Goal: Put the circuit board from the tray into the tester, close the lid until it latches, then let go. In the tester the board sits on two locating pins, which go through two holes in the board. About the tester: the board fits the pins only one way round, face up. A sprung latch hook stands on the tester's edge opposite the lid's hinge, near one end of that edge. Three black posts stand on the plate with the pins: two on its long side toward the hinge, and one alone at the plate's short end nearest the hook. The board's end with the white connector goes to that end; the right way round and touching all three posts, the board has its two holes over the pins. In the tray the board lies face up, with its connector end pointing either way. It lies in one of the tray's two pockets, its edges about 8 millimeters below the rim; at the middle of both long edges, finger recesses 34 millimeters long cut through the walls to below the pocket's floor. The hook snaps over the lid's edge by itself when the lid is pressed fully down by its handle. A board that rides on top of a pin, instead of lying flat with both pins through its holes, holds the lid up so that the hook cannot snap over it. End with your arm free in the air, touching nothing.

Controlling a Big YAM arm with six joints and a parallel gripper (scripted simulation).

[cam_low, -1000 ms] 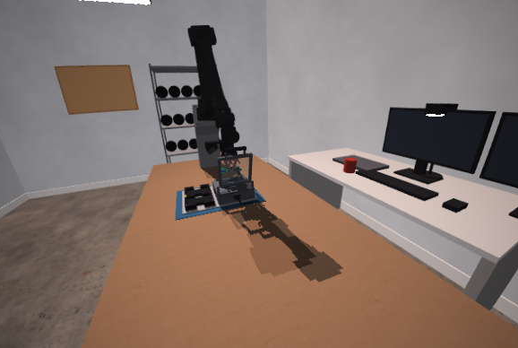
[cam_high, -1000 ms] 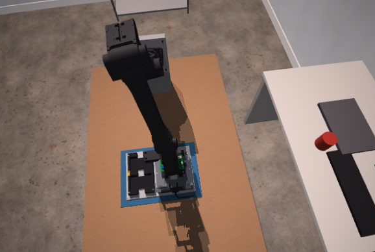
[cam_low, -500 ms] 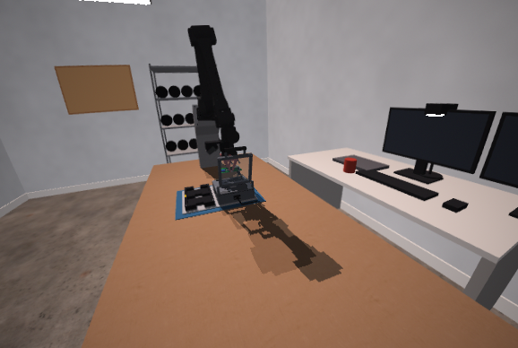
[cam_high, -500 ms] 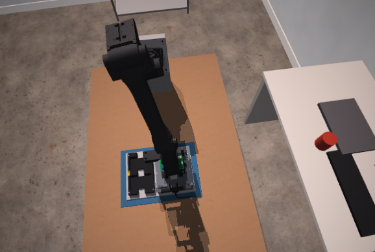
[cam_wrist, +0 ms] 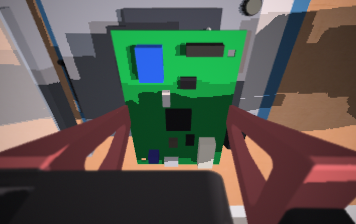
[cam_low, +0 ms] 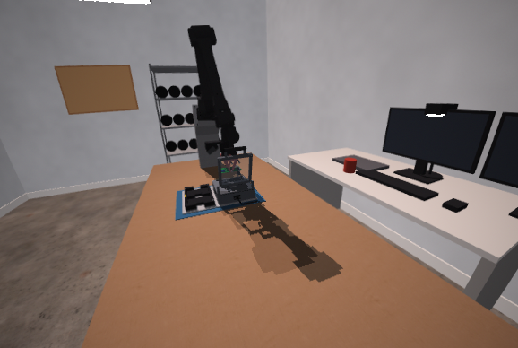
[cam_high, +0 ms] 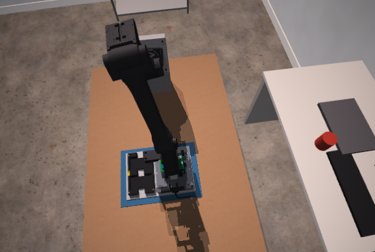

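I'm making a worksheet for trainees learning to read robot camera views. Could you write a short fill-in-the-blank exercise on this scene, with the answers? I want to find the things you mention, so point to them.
1. The board (cam_wrist: pixel 150 122) is held between the two fingers of the ____.
2. The large block on the board's far end in the wrist view is colored ____.
3. The tester's lid (cam_low: pixel 251 168) stands ____.
4. The tray (cam_high: pixel 141 182) (cam_low: pixel 198 197) and tester lie on a mat (cam_high: pixel 124 182) (cam_low: pixel 179 211) colored ____.

Missing words: hand; blue; open; blue
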